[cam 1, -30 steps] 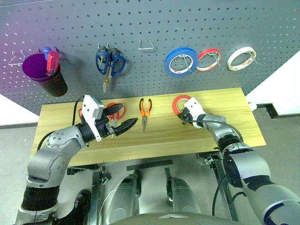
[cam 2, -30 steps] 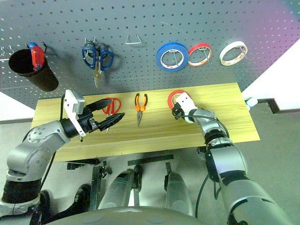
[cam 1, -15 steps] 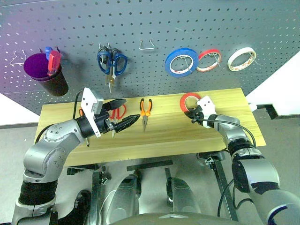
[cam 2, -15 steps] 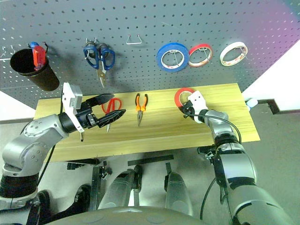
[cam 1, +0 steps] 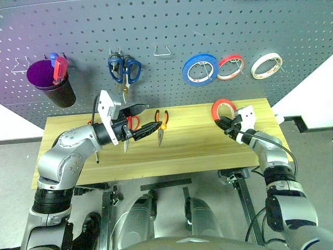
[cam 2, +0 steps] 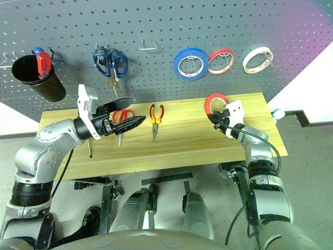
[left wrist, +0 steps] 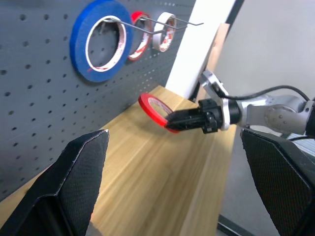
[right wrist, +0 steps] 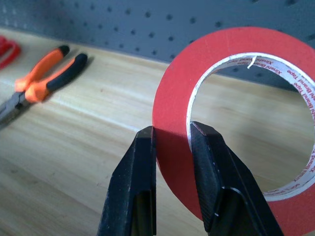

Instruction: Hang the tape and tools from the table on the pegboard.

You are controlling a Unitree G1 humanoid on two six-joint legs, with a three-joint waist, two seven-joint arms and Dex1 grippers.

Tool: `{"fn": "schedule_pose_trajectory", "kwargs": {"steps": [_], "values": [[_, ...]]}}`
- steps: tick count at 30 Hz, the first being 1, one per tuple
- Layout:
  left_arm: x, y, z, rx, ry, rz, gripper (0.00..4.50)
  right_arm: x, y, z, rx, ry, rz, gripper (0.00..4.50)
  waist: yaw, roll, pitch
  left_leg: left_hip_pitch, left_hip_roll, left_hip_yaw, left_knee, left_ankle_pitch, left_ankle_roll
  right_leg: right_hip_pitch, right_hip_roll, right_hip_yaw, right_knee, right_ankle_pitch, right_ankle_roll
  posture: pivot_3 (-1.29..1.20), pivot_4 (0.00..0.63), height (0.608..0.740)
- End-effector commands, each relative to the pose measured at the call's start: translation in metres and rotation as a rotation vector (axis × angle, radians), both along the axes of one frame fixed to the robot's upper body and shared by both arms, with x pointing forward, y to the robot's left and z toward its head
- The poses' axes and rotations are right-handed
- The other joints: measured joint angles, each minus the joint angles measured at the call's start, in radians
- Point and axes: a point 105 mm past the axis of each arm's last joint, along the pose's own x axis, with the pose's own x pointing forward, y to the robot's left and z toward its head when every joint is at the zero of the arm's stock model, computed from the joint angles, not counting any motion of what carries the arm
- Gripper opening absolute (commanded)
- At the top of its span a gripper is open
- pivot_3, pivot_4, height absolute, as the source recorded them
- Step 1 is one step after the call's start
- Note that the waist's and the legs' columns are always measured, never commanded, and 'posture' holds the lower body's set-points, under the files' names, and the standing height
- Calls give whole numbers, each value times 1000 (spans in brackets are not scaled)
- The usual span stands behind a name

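The tape (cam 1: 222,108), pinched at its rim by the right gripper (cam 1: 227,126), has risen off the table (cam 1: 208,151) and moved right, nearer the table's right end. The left gripper (cam 1: 144,121), fingers spread wide and empty, has lifted above the red-handled scissors (cam 1: 133,123). Small print inside the tape's core is partly readable.

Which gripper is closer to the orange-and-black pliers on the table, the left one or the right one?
The left. The left gripper, open, hovers just beside the pliers, over the red-handled scissors. The right gripper is farther along the table, shut on the red tape ring.
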Motion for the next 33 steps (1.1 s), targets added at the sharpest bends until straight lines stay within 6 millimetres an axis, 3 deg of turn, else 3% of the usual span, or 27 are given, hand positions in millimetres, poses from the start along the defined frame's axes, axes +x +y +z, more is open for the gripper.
{"fn": "schedule_pose_trajectory", "kwargs": {"steps": [1,7,14,24,33], "values": [[-4,-8,8,-12,-32,-54,4500,-4,-8,22,63,-72,-33,683,-3,0,0,0,0,0,1,0,0,0,0,0,0,0,0,-124,184,740],[-2,-12,9,-25,-30,-77,4500,-14,-12,35,121,-119,-51,683,-19,1,-2,0,0,0,6,0,1,2,0,0,3,1,2,-149,179,740],[2,-16,10,-32,-41,-87,4500,-27,-14,37,134,-127,-57,683,-25,-1,-17,0,1,0,7,-1,1,1,1,1,5,1,2,-168,181,740],[5,-19,10,-38,-42,-104,4500,-38,-6,72,211,-239,-47,683,-44,1,-25,0,1,0,8,-1,2,1,0,2,7,1,2,-192,174,740],[9,-20,13,-31,-63,-109,4500,-44,-4,90,226,-296,-36,683,-46,1,-37,1,1,0,9,-1,2,1,1,2,9,1,2,-206,158,740]]}}
